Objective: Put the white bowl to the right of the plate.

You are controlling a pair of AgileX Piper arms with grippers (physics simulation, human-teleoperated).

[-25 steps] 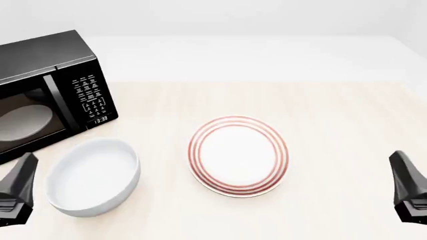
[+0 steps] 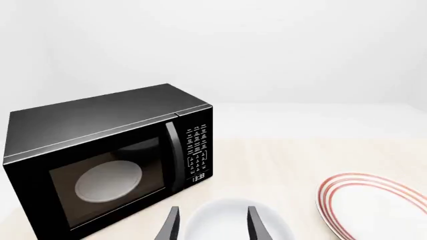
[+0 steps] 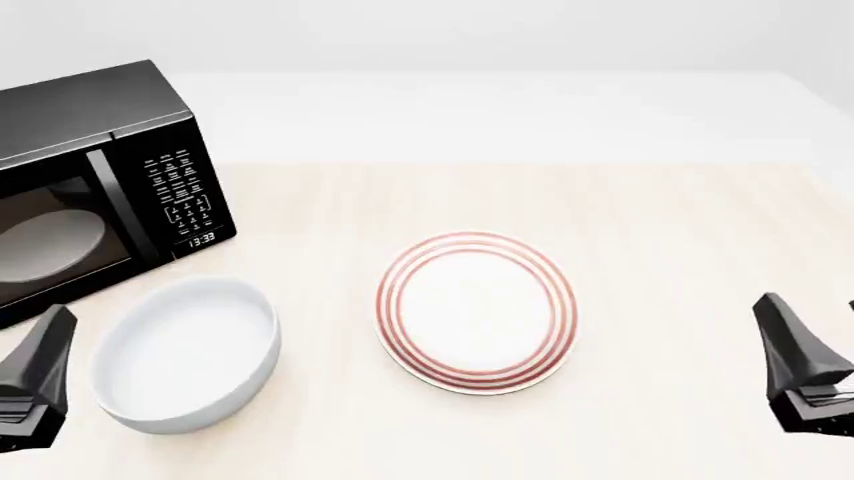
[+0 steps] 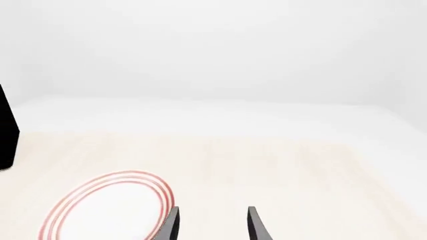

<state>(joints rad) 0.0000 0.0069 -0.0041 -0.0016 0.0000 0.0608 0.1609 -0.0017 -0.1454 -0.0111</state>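
Front view: the white bowl (image 3: 187,355) rests on the desk (image 3: 641,230) at lower left, just left of the plate (image 3: 477,311) at centre, apart from it. A microwave (image 3: 94,180) occupies the upper left. Left pincer (image 2: 212,225) and right pincer (image 4: 212,223) each stand parted, holding nothing, at the lower corners.

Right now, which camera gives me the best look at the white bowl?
The front view: the whole white bowl shows, left of the plate. The left wrist view catches only its far part between the open fingers; the right wrist view misses it.
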